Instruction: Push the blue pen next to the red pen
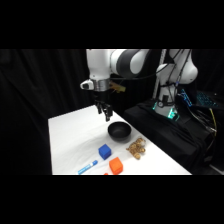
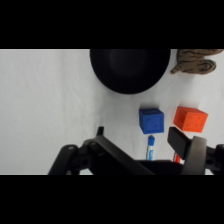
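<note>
Blue pen (image 1: 88,167) at the table's (image 1: 70,135) near edge – lots of bare white beside it.
Thin, light blue with white, beside the blue cube (image 1: 104,151); gripper (image 1: 106,114) fingers apart, holding nothing.

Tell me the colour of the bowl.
Black. The bowl shows best in the wrist view, above the blue cube.

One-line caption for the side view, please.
Franka gripper hovers beside the black bowl, far from the blue pen lying near the blue cube and orange cube.
</note>
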{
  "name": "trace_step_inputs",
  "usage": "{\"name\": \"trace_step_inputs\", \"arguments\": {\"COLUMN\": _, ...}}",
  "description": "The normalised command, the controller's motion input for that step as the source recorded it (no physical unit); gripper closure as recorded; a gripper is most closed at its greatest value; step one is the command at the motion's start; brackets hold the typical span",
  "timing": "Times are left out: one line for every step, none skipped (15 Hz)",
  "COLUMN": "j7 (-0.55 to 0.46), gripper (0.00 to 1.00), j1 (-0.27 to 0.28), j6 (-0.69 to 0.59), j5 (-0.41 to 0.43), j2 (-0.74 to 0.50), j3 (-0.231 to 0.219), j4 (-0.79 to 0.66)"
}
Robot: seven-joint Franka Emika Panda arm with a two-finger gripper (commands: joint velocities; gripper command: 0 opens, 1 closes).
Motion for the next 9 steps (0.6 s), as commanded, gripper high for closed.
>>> {"name": "trace_step_inputs", "arguments": {"j7": 0.00, "gripper": 0.00, "j1": -0.017, "j6": -0.07, "j5": -0.066, "j2": 0.35, "j3": 0.007, "j4": 0.55}}
{"name": "trace_step_inputs", "arguments": {"j7": 0.01, "gripper": 0.00, "j1": -0.012, "j6": -0.05, "j5": -0.086, "j2": 0.36, "j3": 0.007, "j4": 0.55}}
{"name": "trace_step_inputs", "arguments": {"j7": 0.01, "gripper": 0.00, "j1": -0.007, "j6": -0.05, "j5": -0.092, "j2": 0.38, "j3": 0.010, "j4": 0.57}}
{"name": "trace_step_inputs", "arguments": {"j7": 0.07, "gripper": 0.00, "j1": 0.009, "j6": 0.00, "j5": -0.142, "j2": 0.43, "j3": 0.002, "j4": 0.59}}
{"name": "trace_step_inputs", "arguments": {"j7": 0.06, "gripper": 0.00, "j1": 0.017, "j6": 0.03, "j5": -0.132, "j2": 0.50, "j3": 0.009, "j4": 0.63}}
{"name": "trace_step_inputs", "arguments": {"j7": 0.07, "gripper": 0.00, "j1": 0.022, "j6": 0.06, "j5": -0.122, "j2": 0.52, "j3": 0.009, "j4": 0.63}}
{"name": "trace_step_inputs", "arguments": {"j7": 0.07, "gripper": 0.00, "j1": 0.027, "j6": 0.09, "j5": -0.125, "j2": 0.53, "j3": 0.006, "j4": 0.62}}
{"name": "trace_step_inputs", "arguments": {"j7": 0.06, "gripper": 0.00, "j1": 0.026, "j6": 0.10, "j5": -0.114, "j2": 0.52, "j3": 0.005, "j4": 0.60}}
{"name": "trace_step_inputs", "arguments": {"j7": 0.08, "gripper": 0.00, "j1": 0.035, "j6": 0.11, "j5": -0.135, "j2": 0.50, "j3": -0.009, "j4": 0.58}}
